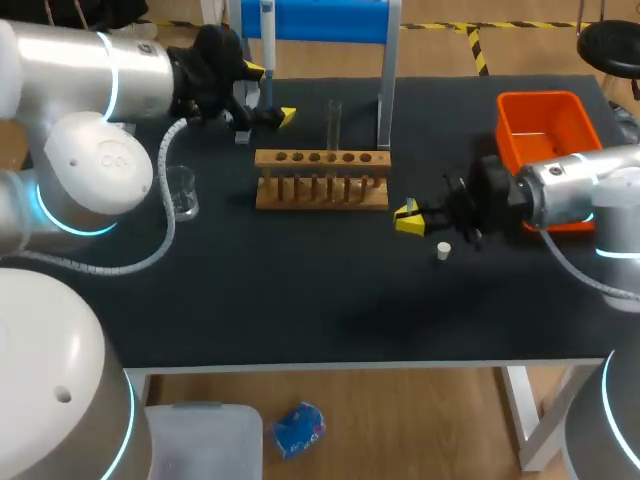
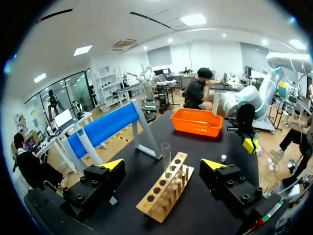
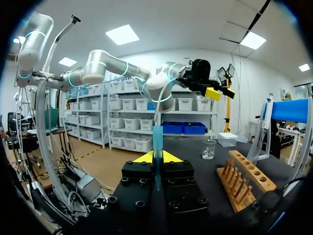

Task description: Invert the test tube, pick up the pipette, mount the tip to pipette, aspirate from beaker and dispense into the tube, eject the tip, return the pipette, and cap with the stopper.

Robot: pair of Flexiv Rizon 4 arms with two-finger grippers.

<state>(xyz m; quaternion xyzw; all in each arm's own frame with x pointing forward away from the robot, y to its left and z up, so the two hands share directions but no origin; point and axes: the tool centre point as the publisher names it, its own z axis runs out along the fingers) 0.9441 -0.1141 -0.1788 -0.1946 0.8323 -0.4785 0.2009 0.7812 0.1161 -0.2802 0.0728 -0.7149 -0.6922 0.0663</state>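
Two grippers are sharing the work: the right gripper point(image 1: 408, 217) is clenching a blue pipette tip point(image 3: 157, 139) near the rack point(image 1: 321, 180) where the test tube point(image 1: 334, 120) is standing upright, so I think the released left gripper point(image 1: 270, 92) should be closing squarely on the pipette point(image 1: 267, 15) at the far blue stand point(image 1: 320, 20).

Bright, even overhead light; soft shadows on black table point(image 1: 300, 310); glare on left arm point(image 1: 95, 165).
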